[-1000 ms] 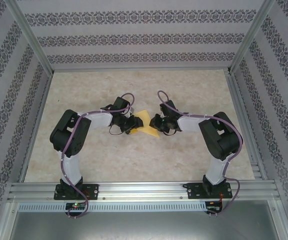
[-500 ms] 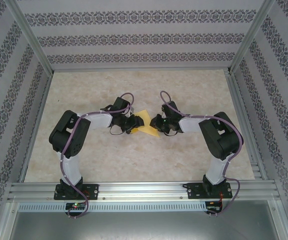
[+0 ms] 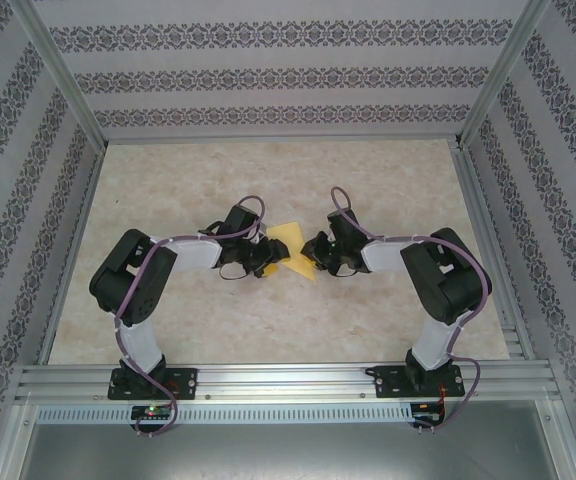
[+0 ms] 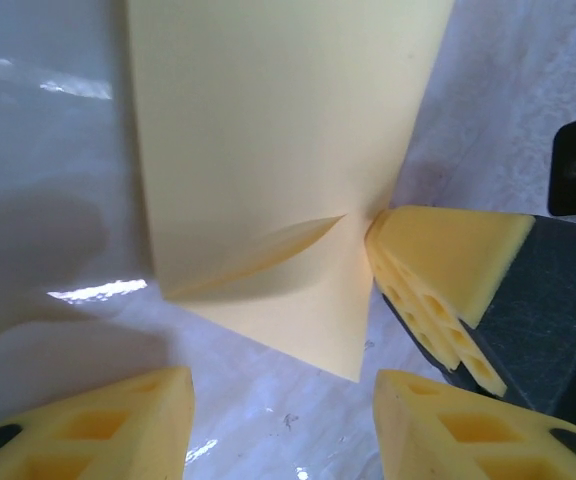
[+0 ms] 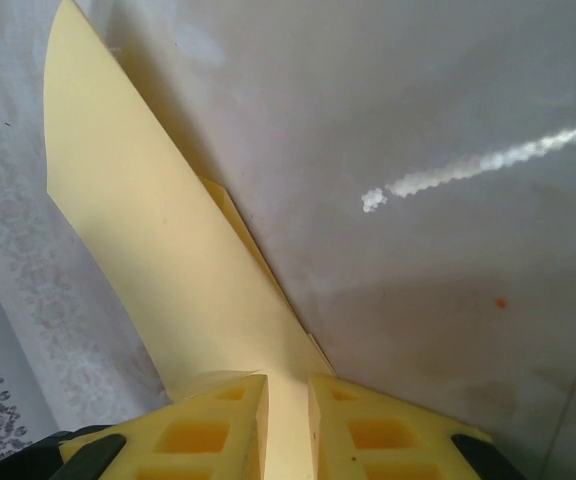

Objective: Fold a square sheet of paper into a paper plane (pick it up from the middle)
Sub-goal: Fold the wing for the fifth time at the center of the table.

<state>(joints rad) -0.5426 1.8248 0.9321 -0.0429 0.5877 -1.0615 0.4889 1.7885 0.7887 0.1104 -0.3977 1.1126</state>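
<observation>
Right wrist view: my right claw (image 5: pixel 288 392) pinches one thin, matte yellow sheet (image 5: pixel 158 250), creased, mid-way across the counter (image 3: pixel 268 320) between two claws; my left claw (image 4: pixel 280 395) stands half open, holding nothing, by its corner.

Pale beige table top (image 3: pixel 268 330) with a faint marbled pattern, set inside a booth. White wallpaper with horizontal bands of dark floral ornament covers the back wall (image 3: pixel 278 80) at twelve o'clock, the left wall (image 3: pixel 18 200) at nine o'clock and the right wall (image 3: pixel 558 200) at three o'clock. Slim aluminium posts (image 3: pixel 66 85) slant up from the far corners at ten and two o'clock. At six o'clock an aluminium rail (image 3: pixel 288 378) runs along the near edge, with a grey metal sheet (image 3: pixel 288 450) below it. Soft, even light leaves glossy streaks on the surface.
</observation>
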